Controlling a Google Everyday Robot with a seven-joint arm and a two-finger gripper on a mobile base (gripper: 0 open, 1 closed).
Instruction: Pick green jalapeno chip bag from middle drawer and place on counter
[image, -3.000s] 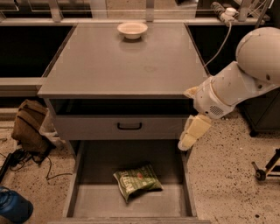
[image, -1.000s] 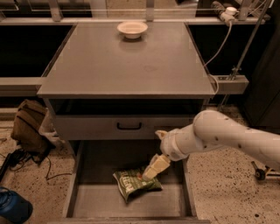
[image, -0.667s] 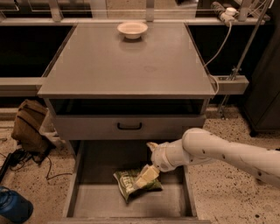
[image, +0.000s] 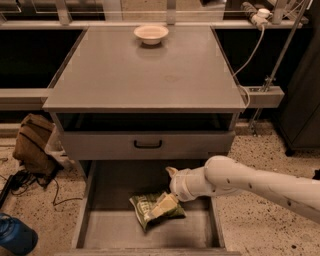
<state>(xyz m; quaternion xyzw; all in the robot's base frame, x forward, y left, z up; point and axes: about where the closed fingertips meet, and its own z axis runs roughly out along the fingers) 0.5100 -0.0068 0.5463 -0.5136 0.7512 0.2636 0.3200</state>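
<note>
Bag (image: 141, 206), green, crinkled, pale lettering: one item, lying flat on the floor of the drawer (image: 112, 187). The drawer is pulled out below the front edge of the counter (image: 145, 75). The bag sits right of the drawer's middle, nearer its front lip than its back, tilted askew to the walls.

Gripper (image: 160, 208): down inside the drawer, its pale tip coming down above the bag's upper right part. It is open above the bag, not yet gripping it. It has not closed on the bag.

Arm (image: 260, 185): white, reaching in low from the right, across the drawer's right wall.

Counter: grey, matte. It holds one bowl (image: 151, 34) at the far edge, about midway between the far corners. The bag is not on it.

Drawer front (image: 147, 144) with a black handle: shut, directly under the counter's front edge (not the drawer in question).

Floor items: a brown pack (image: 32, 145) left of the cabinet, outside the task.

Progress, as a judgement:
- Done: the drawer is open, and the reach has arrived above the bag.
- Left: grasp the bag, lift the bag clear of the drawer walls, carry it up past the front edge, and set it on the counter away from the bowl.

Roughly the first third of the task appears complete.
</note>
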